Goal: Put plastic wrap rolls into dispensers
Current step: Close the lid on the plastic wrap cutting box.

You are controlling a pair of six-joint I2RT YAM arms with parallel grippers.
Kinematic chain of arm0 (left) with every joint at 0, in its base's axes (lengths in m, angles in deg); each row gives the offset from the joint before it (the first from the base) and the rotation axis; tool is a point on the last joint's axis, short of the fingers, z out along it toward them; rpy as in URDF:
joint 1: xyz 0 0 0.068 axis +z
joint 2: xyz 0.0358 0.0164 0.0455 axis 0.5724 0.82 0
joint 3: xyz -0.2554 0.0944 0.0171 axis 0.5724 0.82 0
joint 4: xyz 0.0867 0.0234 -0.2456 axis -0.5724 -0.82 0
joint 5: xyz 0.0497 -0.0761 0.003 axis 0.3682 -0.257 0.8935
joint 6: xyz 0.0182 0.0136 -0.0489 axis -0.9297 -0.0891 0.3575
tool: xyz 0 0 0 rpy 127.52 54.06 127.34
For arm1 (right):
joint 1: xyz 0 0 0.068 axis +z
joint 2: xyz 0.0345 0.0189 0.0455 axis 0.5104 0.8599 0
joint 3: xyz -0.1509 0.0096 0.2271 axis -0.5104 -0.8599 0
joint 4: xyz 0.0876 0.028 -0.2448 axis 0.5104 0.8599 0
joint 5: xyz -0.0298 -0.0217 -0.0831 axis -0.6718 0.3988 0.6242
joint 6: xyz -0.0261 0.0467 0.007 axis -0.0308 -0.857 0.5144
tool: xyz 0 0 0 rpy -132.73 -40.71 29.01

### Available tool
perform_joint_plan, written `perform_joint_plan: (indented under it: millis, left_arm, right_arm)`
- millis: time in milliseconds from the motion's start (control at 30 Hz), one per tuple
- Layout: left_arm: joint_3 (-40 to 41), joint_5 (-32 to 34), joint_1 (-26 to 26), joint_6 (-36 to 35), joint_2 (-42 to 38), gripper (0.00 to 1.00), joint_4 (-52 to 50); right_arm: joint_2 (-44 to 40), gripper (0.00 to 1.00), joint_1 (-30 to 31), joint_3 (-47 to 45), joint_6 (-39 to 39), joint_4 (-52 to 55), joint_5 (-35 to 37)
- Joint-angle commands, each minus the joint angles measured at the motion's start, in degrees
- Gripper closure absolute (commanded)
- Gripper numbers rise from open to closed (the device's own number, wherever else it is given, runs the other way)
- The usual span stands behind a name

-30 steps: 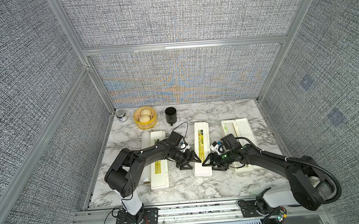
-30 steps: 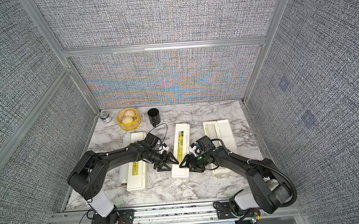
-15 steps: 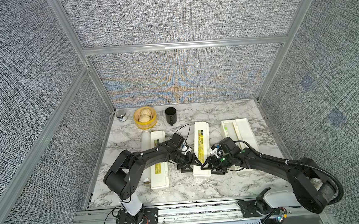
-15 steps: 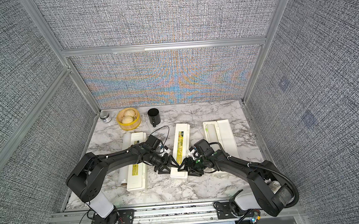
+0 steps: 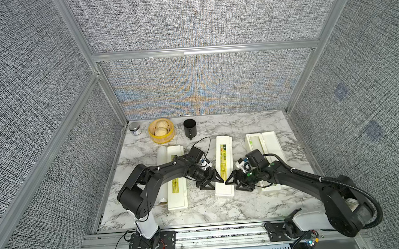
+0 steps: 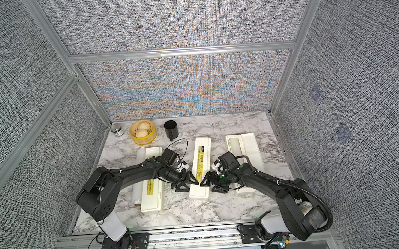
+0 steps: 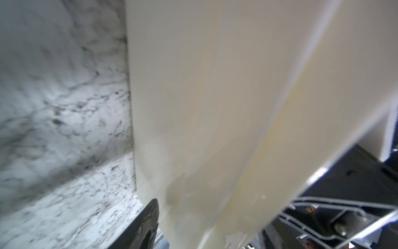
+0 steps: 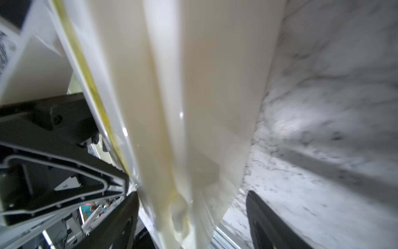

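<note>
In both top views, the loaded roll (image 5: 255, 148) is lying in the open right dispenser (image 5: 271, 148), and the loose roll (image 5: 162, 163) is waiting beside the shut left dispenser (image 5: 178, 196). The left gripper (image 5: 212, 183) and right gripper (image 5: 234, 184), jaws spread, are flanking the shut middle dispenser (image 5: 223, 152). Both wrist views are showing its cream wall up close.

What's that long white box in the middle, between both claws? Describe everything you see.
The middle dispenser is a long, narrow cream plastic box, lid apparently shut, with a yellow printed strip on top. It lies flat on the marble table. The left gripper and right gripper flank its near end; whether they touch it is unclear.
</note>
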Motion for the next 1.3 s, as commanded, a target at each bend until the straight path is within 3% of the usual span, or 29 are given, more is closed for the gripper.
perform_joint_plan:
  millis: [0,400,767,1267]
  left_arm:
    - [-3.7,3.2,2.0,-4.2,0.8,0.27,-5.8]
    - [-29.2,3.9,6.4,-14.1,17.9,0.24,-16.1]
    - [-51.1,3.5,8.1,-14.1,33.5,0.23,-17.5]
    - [-42.5,2.3,6.9,-10.8,33.5,0.27,-11.2]
  right_arm:
    - [-0.3,0.19,-2.7,2.8,5.5,6.9,3.1]
    - [15.5,0.19,-11.3,23.6,12.9,7.9,0.5]
    - [31.0,0.2,-13.8,37.9,14.6,5.6,-3.3]
    - [38.7,0.32,-14.1,40.3,10.6,-2.8,-10.3]
